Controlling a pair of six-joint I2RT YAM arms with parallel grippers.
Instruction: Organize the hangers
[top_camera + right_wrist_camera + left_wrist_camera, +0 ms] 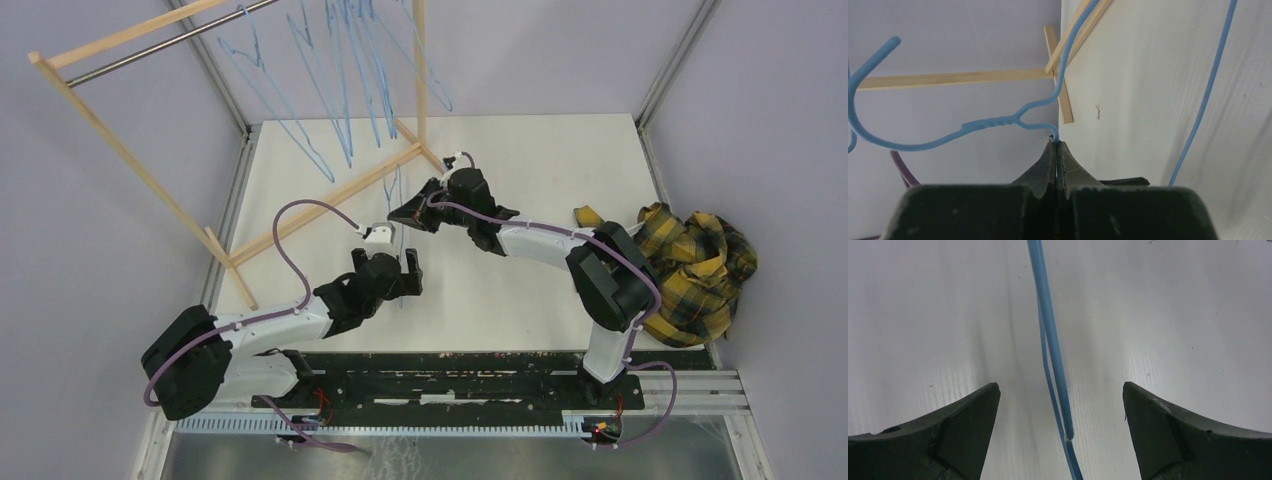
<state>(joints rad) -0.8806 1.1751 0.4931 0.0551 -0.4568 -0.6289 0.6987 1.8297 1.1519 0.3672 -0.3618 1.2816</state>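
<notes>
Step in hand: one hanger off the table and up in the air, shared between two arms, on its way to the rack (130,170)

- Right gripper (1056,146): jaws pressed together on the thin blue wire of the held hanger (993,121), just below the twisted neck; the hook curls off to the upper left of the right wrist frame
- Left gripper (1060,386): jaws spread wide, gripping nothing; the wire of the held hanger (1048,330) runs down the middle of the frame between the two fingers, clear of both
- Top view: both grippers sit mid-frame over the white table (540,160), the right one just above the left; hung hangers (345,90) dangle from the rod (150,50) at top centre; plaid cloth (700,260) heaped at the right edge

Next move, my reading: the left jaws need to close on the wire between them to steady the frame, so the right gripper can let go and the left arm can take the hanger. The wire is thin and springy, so a pinch off centre could let it swing or twist

Hard to make out:
- From above, the held hanger is only a faint blue line, its outline lost against the table
- The rod and the tops of the hung hangers are cut off by the frame edge, so I cannot count them
- A second blue wire at the right of the right wrist frame: cannot tell whose it is
</notes>
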